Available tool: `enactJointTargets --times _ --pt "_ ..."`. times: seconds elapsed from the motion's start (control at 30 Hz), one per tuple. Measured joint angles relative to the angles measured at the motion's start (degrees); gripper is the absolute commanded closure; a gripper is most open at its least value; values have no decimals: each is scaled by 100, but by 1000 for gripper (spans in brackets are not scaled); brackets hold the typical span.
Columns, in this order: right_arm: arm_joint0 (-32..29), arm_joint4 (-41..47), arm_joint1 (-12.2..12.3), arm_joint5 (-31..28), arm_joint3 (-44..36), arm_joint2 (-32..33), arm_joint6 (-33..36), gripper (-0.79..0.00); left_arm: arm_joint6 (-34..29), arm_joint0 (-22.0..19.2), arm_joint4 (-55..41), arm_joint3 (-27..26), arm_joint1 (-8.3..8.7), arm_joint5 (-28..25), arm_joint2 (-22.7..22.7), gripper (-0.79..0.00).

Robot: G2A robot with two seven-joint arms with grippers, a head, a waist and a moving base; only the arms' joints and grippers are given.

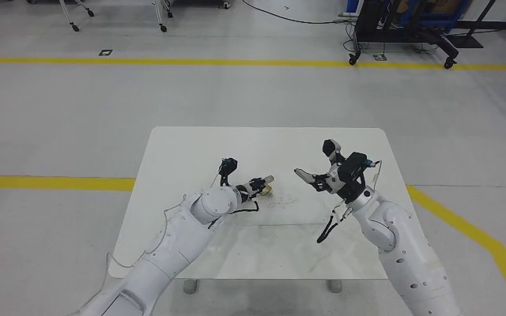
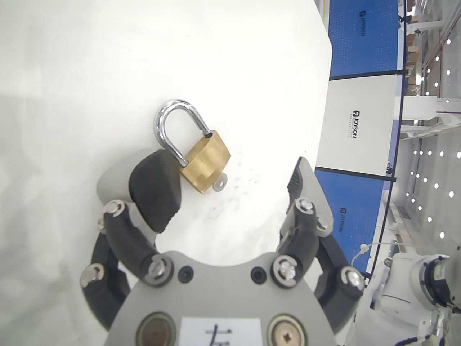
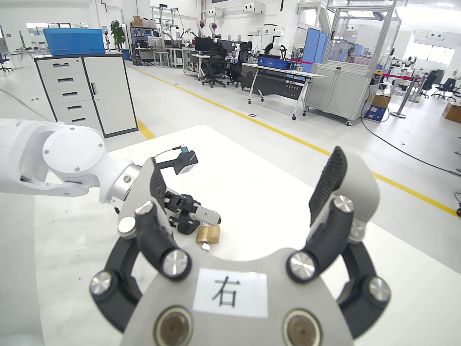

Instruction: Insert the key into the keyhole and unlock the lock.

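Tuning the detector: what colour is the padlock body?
The padlock body is brass gold, its shackle shiny silver; clearest in the left wrist view.

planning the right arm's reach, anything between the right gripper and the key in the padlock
Nothing visible: bare table lies between the open right gripper and the key, whose head faces it; the left gripper sits beyond the padlock.

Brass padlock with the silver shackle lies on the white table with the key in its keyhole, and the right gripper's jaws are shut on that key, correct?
No: the right gripper has its jaws open, away from the small silver key, as the right wrist view shows. The rest holds.
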Motion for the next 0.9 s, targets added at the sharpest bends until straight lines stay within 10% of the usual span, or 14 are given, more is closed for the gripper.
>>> enactJointTargets --times 0.5,0.9 --pt "0 0 0 0 0 0 0 -785 1329 883 2137 -2935 407 119 -1012 -785" --pt "0 0 0 0 0 0 0 -785 1649 881 2785 -3167 400 122 -934 -785"
